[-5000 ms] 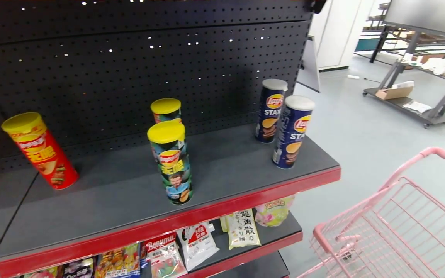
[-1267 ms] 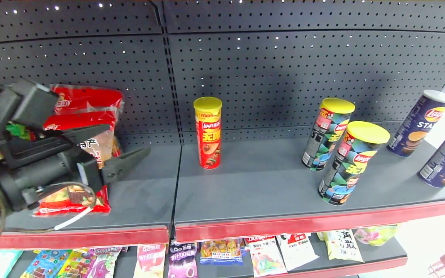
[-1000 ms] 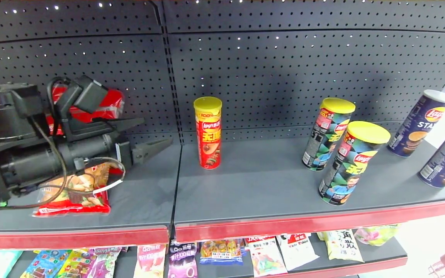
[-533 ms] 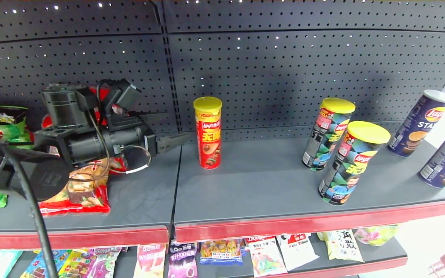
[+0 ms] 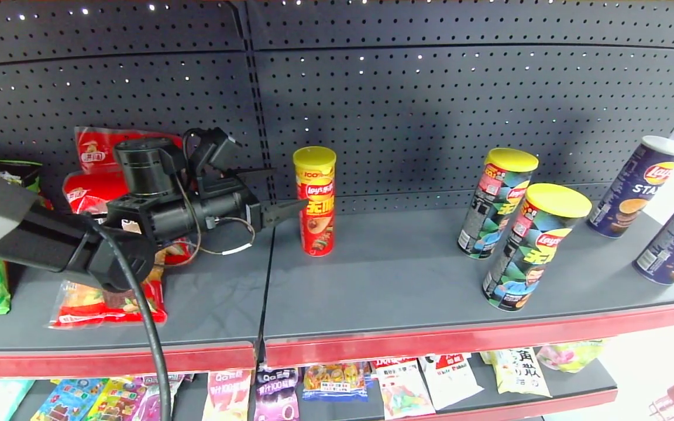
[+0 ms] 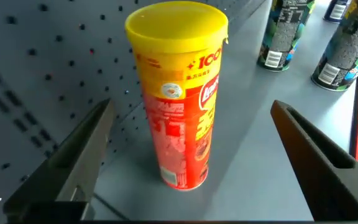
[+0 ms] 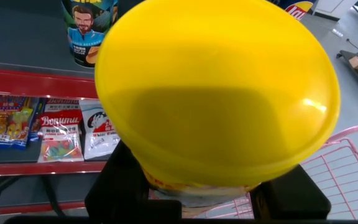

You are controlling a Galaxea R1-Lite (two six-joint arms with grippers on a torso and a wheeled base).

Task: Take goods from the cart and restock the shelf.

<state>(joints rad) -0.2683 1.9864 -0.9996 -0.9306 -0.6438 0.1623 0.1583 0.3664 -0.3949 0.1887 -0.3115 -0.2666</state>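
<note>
Head view, what do we log?
— Item: left gripper (image 5: pixel 288 188), fingers apart, tips just beside the red can (image 5: pixel 314 202), which stands upright on the shelf (image 5: pixel 407 275).

Left wrist view?
— Same red can lined up in the gap between both fingers (image 6: pixel 73 168), untouched. We judge it best to centre it, close mid-body and keep it vertical.

Right wrist view?
— Item: right gripper (image 7: pixel 207 190) clamped on a yellow-lidded can (image 7: pixel 216 93), with the cart (image 7: pixel 347 162) beyond.

Change?
— The left gripper has advanced along the shelf toward the red can; the can is unmoved.

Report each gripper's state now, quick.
Left gripper: open, aimed at the red can, not gripping it.
Right gripper: closed, holding a yellow-lidded can.
</note>
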